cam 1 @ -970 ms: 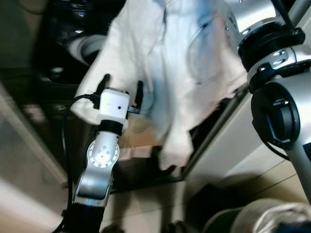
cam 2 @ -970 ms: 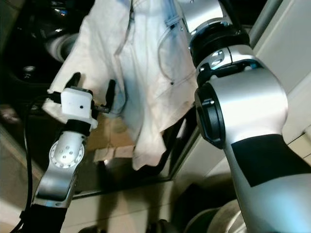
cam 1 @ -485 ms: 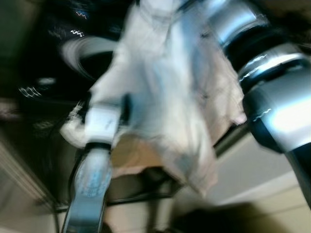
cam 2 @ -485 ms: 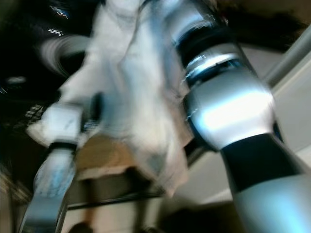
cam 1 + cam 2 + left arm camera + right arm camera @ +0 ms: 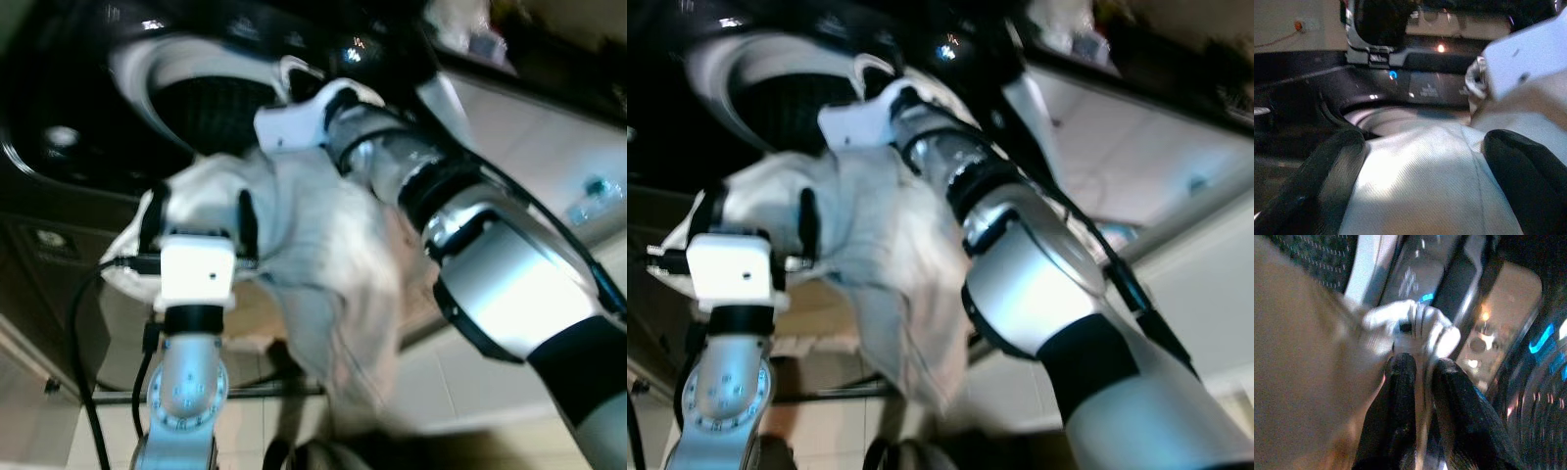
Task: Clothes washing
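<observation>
A white garment [image 5: 323,255] hangs from my right gripper [image 5: 1420,364], which is shut on a fold of it at the rim of the washing machine's drum [image 5: 132,73]. The cloth drapes down over the machine's front edge. The black top-loading washer [image 5: 59,147] has its dark drum opening [image 5: 211,108] just behind the garment. My left gripper [image 5: 199,211] is open, its two black fingers [image 5: 1337,161] standing on either side of the garment's lower left part. The right fingertips are visible at the drum's rim in the eye views.
The washer's lit control panel [image 5: 1430,90] lies behind the drum. A pale counter [image 5: 529,127] runs along the right with small items [image 5: 470,29] at its far end. A black cable [image 5: 83,313] loops beside my left arm. Tiled floor [image 5: 255,431] lies below.
The camera has swung, bringing the drum opening into view. My right gripper has carried the garment down from high up to the drum's rim. The left gripper stays open against the cloth.
</observation>
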Controlling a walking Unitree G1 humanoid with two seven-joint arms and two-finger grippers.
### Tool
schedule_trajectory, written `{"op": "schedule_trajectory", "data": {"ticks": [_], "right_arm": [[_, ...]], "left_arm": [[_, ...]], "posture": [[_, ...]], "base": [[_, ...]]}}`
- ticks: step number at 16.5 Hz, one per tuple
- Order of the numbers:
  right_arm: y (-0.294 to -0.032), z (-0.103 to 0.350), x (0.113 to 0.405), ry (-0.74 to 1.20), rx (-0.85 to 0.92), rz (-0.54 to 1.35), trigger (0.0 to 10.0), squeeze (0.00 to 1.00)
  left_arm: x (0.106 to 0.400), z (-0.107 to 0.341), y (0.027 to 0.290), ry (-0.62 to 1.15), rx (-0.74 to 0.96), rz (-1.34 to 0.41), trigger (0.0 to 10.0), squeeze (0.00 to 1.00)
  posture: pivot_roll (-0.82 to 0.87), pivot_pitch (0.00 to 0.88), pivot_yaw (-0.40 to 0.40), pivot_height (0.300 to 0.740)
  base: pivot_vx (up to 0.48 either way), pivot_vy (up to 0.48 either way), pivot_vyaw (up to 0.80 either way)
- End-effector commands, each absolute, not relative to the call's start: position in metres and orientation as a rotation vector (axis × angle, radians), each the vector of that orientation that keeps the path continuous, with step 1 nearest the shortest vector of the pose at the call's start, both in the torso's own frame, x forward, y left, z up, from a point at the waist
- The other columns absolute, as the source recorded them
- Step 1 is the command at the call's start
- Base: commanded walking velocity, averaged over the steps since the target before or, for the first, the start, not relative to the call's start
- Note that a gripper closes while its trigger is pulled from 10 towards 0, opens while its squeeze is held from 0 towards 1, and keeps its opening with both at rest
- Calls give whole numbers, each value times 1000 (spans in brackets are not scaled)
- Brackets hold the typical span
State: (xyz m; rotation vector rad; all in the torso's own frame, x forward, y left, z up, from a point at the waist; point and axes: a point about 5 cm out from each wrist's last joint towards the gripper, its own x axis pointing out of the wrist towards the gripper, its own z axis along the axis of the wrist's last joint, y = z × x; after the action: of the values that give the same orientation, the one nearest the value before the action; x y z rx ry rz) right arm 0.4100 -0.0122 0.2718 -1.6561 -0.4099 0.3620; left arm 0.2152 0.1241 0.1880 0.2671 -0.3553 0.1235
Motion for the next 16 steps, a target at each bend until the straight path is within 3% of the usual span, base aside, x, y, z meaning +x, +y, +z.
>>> {"op": "schedule_trajectory", "data": {"ticks": [1,3,4,9,12,16], "right_arm": [[-24,275,414,-392,-1604,308,10000,1000],[-29,295,416,-358,-1319,244,10000,1000],[-33,299,418,-325,-1193,235,10000,1000],[-38,301,419,-281,-1045,224,10000,1000],[-40,299,420,-242,-923,219,10000,1000],[-45,300,422,-205,-766,211,10000,1000]], "left_arm": [[216,178,116,-299,319,83,10000,0],[213,206,108,-477,505,25,10000,0],[212,209,111,-482,552,1,10000,0],[195,188,125,-292,580,-59,10000,0],[168,184,137,-172,624,-115,10000,0],[150,202,148,-159,630,-158,10000,0]], "posture": [[276,154,-314,740],[275,145,-306,740],[279,140,-303,740],[314,140,-314,740],[364,136,-326,740],[419,131,-335,740]], "base": [[0,0,0],[0,0,0],[0,0,0],[0,0,0],[0,0,0],[0,0,0]]}}
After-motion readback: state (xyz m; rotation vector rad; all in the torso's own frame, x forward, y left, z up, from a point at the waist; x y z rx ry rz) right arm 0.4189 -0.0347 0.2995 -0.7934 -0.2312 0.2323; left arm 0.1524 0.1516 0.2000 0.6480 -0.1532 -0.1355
